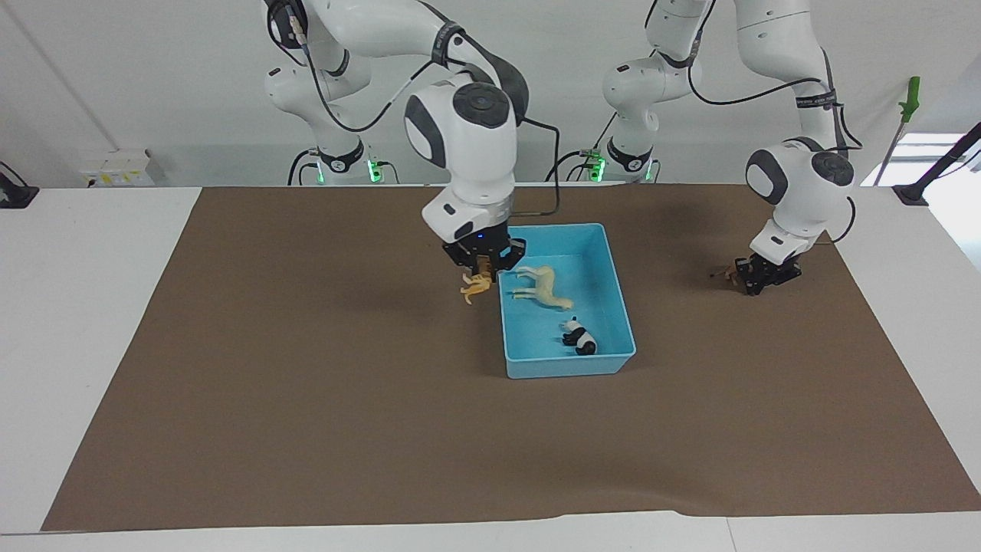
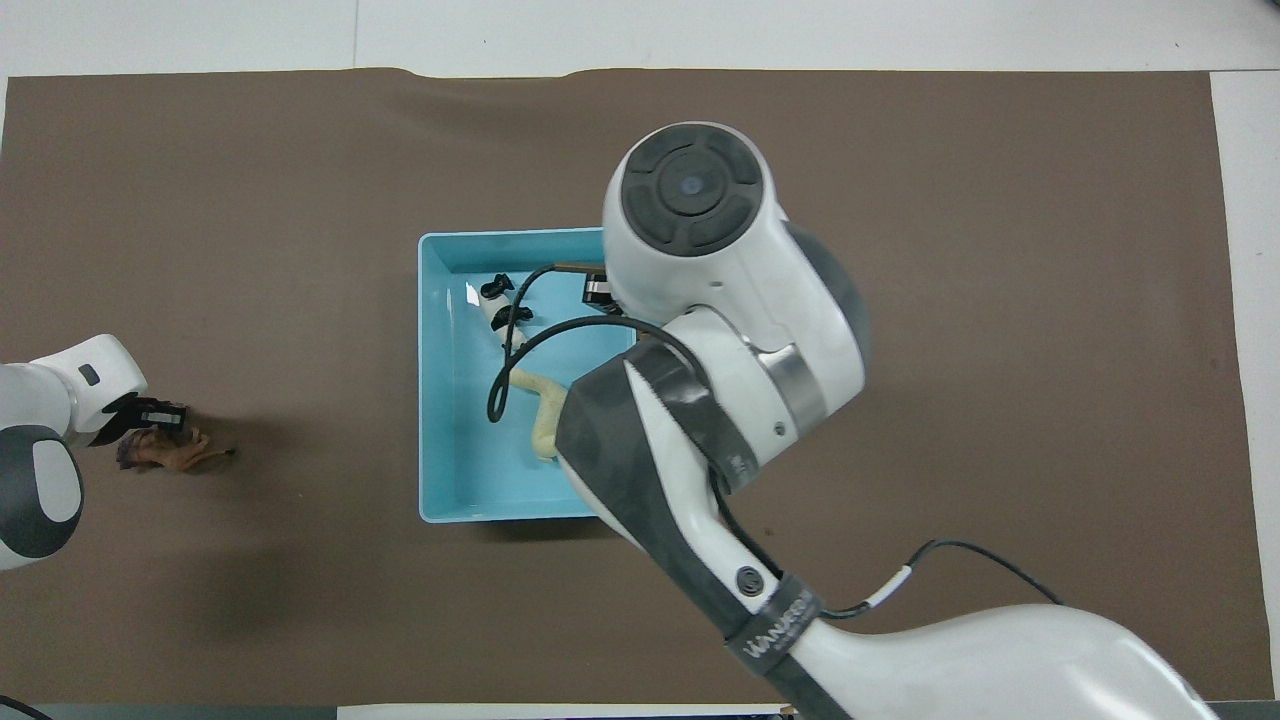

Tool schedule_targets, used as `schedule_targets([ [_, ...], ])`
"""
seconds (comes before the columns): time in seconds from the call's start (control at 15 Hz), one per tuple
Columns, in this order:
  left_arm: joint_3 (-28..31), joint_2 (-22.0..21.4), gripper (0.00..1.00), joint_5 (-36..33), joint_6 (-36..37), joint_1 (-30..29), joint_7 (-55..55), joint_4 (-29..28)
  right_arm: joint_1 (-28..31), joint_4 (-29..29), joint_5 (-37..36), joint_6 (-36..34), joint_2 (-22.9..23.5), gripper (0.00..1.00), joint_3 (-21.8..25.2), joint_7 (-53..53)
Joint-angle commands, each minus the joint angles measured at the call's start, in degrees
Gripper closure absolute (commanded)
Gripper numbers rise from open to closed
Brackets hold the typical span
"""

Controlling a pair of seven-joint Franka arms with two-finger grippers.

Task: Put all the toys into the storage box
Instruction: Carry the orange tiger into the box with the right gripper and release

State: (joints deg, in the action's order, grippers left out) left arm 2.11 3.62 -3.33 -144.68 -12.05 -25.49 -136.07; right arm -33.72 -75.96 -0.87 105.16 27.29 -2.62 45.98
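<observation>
While the right tool [image 1: 483,270] grips the orange tiger [image 1: 477,286] in the air over the storage box [image 1: 609,253] rim, the left tool [image 1: 759,277] sits low at the brown lion [image 2: 178,452] on the desk [image 1: 306,383]; I cannot tell its spread. Horse [image 1: 542,287] and panda [image 1: 579,336] lie inside the box.

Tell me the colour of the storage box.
Light blue storage box, clearest in the facing view.

Right gripper [image 1: 482,270] hangs raised, fingers clamped on the tiger; left gripper [image 1: 762,277] sits low, tilted.
</observation>
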Motion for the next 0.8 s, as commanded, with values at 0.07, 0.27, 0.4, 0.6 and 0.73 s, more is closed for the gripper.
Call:
schedule_targets([
  [0.07, -0.36, -1.42, 1.00, -0.80, -1.49, -0.52, 1.05, -1.92, -5.12, 5.83, 0.61, 6.80, 10.31, 1.00, 0.33, 6.82],
  [0.27, -0.36, -0.81, 1.00, -0.80, -0.61, 0.00, 2.98, 0.61, -7.50, 1.54, -0.26, 12.25, 10.68, 1.00, 0.42, 8.43],
  [0.4, -0.53, -0.20, 1.00, -0.80, 3.32, 0.88, 4.83, 4.47, -7.59, -0.06, -0.53, 12.71, 10.15, 0.01, 0.51, 9.65],
  [0.6, -0.62, 0.68, 1.00, -0.72, 14.65, 2.81, 7.46, 14.04, -6.72, 1.52, -0.10, 7.62, 9.80, 0.00, 0.68, 10.45],
  [0.73, -0.79, 1.21, 1.00, -0.10, 20.98, 5.18, 12.45, 20.20, -4.62, 2.84, 0.52, 5.42, 7.44, 0.00, 0.59, 10.27],
])
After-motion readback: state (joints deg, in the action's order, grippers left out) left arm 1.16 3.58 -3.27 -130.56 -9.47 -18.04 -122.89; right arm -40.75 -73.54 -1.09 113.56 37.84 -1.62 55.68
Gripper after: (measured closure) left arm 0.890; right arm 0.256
